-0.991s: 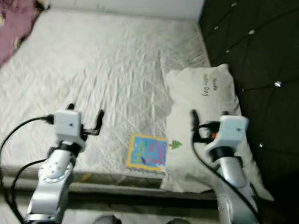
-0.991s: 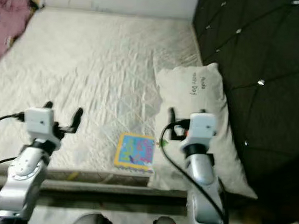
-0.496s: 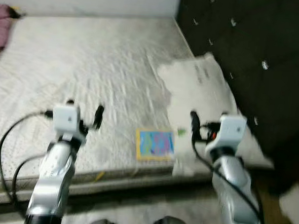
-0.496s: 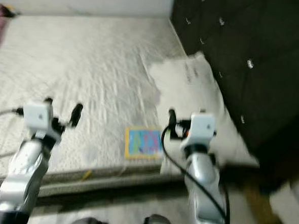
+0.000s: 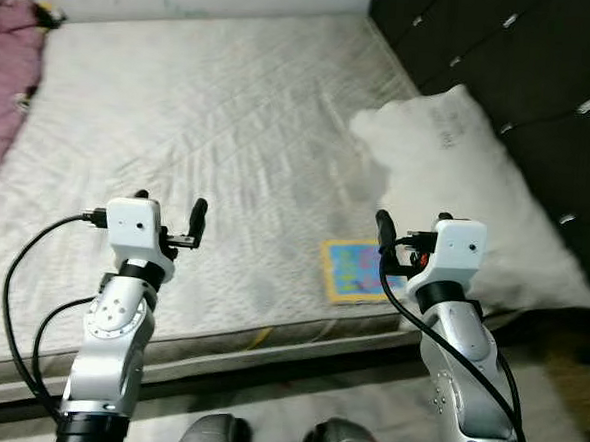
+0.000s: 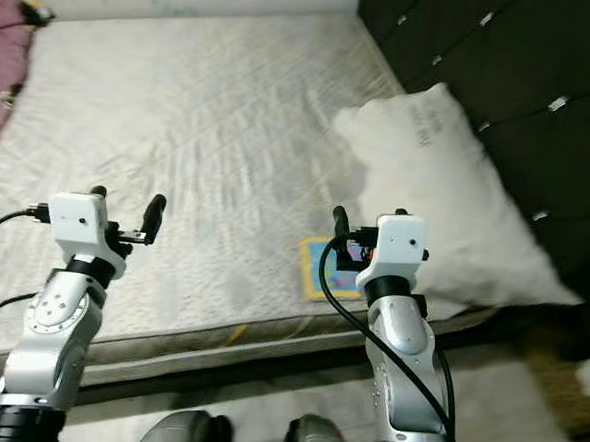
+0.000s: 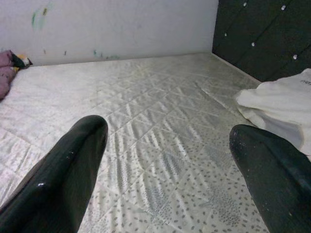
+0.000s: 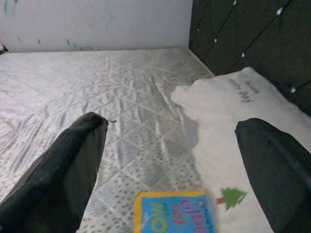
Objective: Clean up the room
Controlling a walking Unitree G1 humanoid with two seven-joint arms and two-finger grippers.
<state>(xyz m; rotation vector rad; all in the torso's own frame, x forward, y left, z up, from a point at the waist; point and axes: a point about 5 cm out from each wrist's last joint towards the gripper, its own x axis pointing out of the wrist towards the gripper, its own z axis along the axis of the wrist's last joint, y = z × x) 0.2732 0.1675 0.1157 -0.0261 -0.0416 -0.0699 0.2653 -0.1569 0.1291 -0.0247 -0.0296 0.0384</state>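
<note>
Robot facing a bed (image 5: 231, 127) with both arms raised over its near edge.
Left gripper (image 5: 169, 205) and right gripper (image 5: 411, 222) hover released, grasping nothing; a colourful book (image 5: 357, 270) lies near the edge, beside a white pillow (image 5: 468, 182); pink blanket (image 5: 8, 73) far left.

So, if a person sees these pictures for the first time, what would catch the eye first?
Probably the colourful book, lying flat on the pale mattress near its front edge, right beside the white pillow that rests against the dark tufted headboard. Next, the left gripper and right gripper, both open above the bed; a pink blanket lies far left.
</note>
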